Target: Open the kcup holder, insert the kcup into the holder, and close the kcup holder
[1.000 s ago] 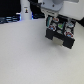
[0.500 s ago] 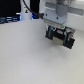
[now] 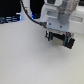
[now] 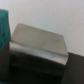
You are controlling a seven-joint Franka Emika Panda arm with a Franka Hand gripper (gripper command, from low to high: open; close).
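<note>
In the wrist view the kcup holder (image 4: 37, 47) is a dark boxy unit with a dull shiny top, seen from above at close range. Its front face is in shadow and I cannot make out any drawers. My gripper (image 3: 60, 40) hangs under the white arm at the exterior view's upper right. Its two black fingers (image 3: 50, 36) stand apart with a pale gap between them, and the image is blurred. No fingers appear in the wrist view. The kcup is out of view.
A teal object (image 4: 4, 29) lies beside the box in the wrist view. Dark equipment with blue lights (image 3: 12, 19) and a black cable (image 3: 27, 12) stand at the back of the exterior view's left. The pale tabletop (image 3: 30, 60) stretches toward the front.
The gripper has sunk a little over the last second; otherwise nothing has visibly changed.
</note>
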